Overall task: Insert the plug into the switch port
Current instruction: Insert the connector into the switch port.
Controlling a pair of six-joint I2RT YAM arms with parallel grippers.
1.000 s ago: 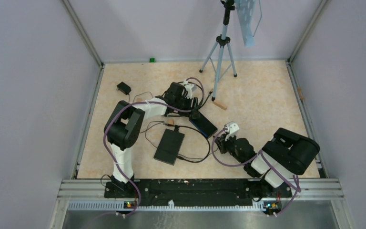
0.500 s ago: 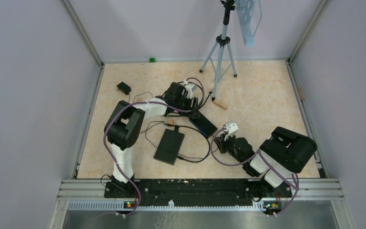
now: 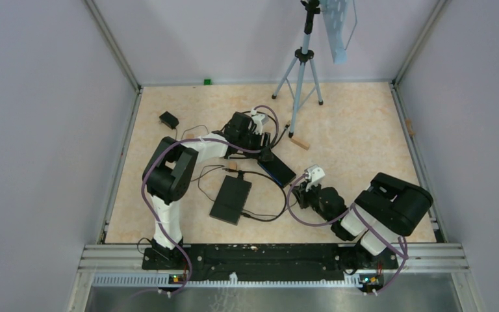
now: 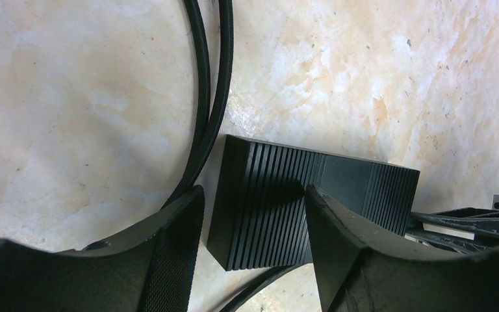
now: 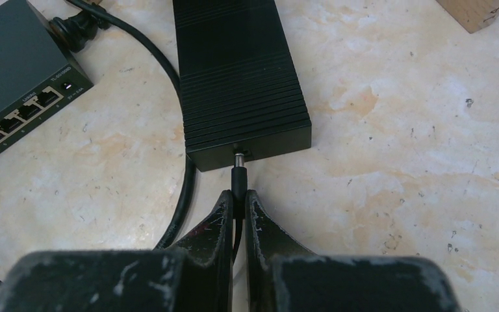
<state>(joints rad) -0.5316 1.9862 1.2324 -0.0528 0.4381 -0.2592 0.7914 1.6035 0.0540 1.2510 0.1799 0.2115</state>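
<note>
While my left pincer (image 4: 253,190) stands spread wide over one end of the black box (image 4: 351,185), gripping nothing, the plug (image 5: 238,172) sits at the port (image 5: 241,153) in the box's other end on the tabletop (image 5: 396,162), bare metal tip showing. My right pincer (image 5: 238,197) is clamped on the plug's rear. I judge insertion begun but unfinished: a last push remains.

The top view looks steeply down on the whole surface (image 3: 351,130) from far off. Both wrist views look down from close by, meeting on one ribbed box (image 5: 240,78) from opposite ends.
</note>
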